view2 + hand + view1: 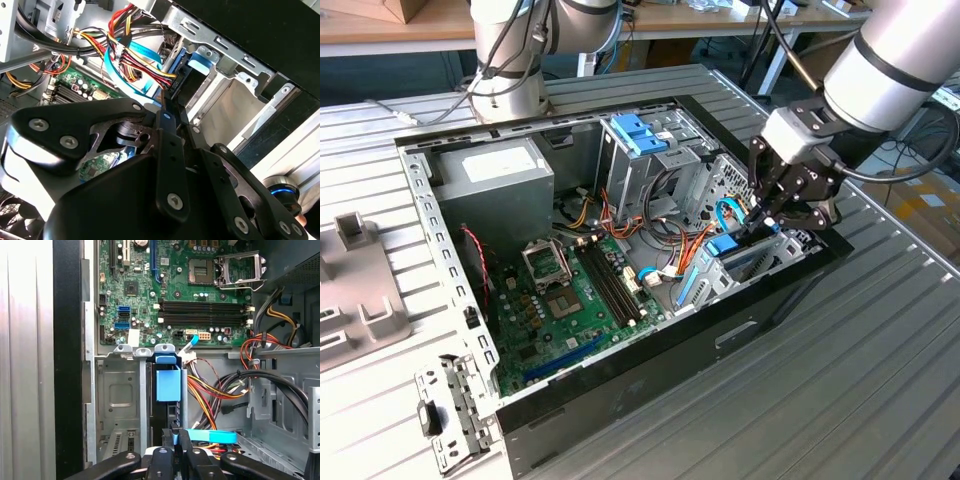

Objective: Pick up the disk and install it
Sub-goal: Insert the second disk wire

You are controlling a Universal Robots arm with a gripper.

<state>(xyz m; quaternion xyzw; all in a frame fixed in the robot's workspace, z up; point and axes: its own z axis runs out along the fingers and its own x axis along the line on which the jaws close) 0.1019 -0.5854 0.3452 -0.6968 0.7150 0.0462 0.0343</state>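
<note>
The disk stands on edge in a metal bay at the exterior view's right end of the open computer case. It has a dark body and a bright blue carrier with a blue tab. My gripper reaches down onto its upper end. In the first wrist view the disk sits in the bay slot, and the gripper is pinched on its near dark edge. In the second wrist view the disk lies just beyond the gripper, whose fingers are drawn close together.
A bundle of coloured power cables and a flat blue cable run right beside the bay. The motherboard, a grey metal box with a white label and a pale blue bracket lie farther inside. Another arm's base stands behind the case.
</note>
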